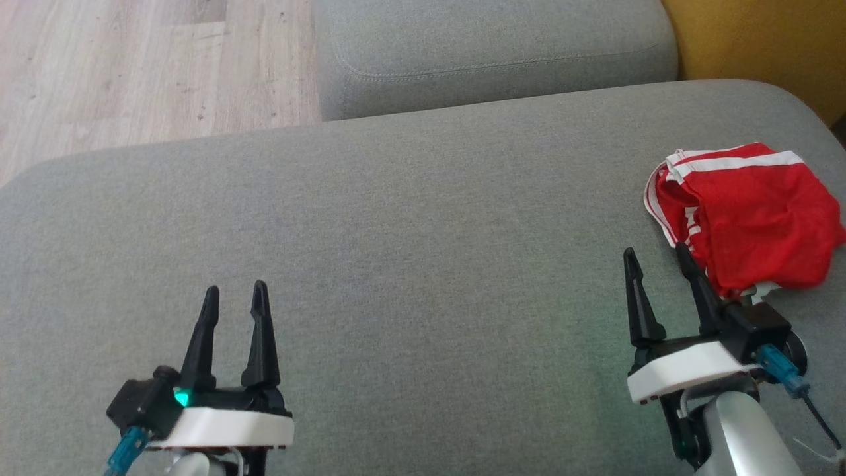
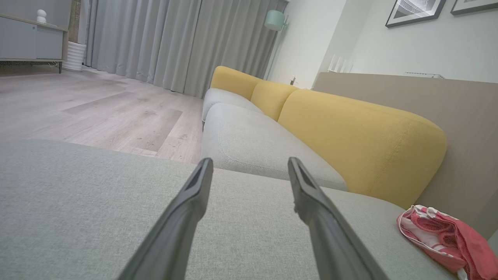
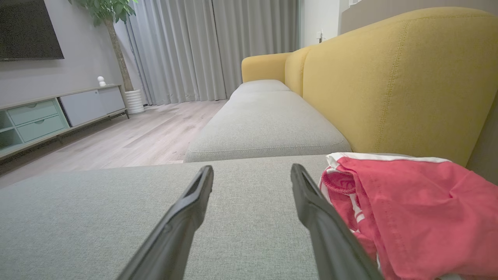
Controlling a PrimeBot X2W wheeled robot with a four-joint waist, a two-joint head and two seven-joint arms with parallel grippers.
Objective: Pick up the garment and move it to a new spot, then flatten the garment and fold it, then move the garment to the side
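Grey woven upholstery of a broad sofa seat cushion filled the work area, with pale wooden plank flooring beyond its far left edge and a mustard-yellow padded backrest along its right side.

The red mesh sports garment with white stripes lay at the far right of the cushion, close to the backrest. It was gathered into a compact, rumpled heap with layers doubled over one another, not spread flat, and its edges were uneven.

The left gripper hovered low over bare cushion, well apart from the garment, with its two dark fingers spread and nothing between them. The right gripper also stood wide and empty. Its outer finger sat just beside the garment's near edge; whether it touched the cloth could not be told.

As a judgement, this scene fitted two stages. The heap could have been a crumpled garment waiting at the side to be lifted, or a loosely folded one already set aside and let go. The folds looked too untidy to settle it, so how much of the task was left could not be read.
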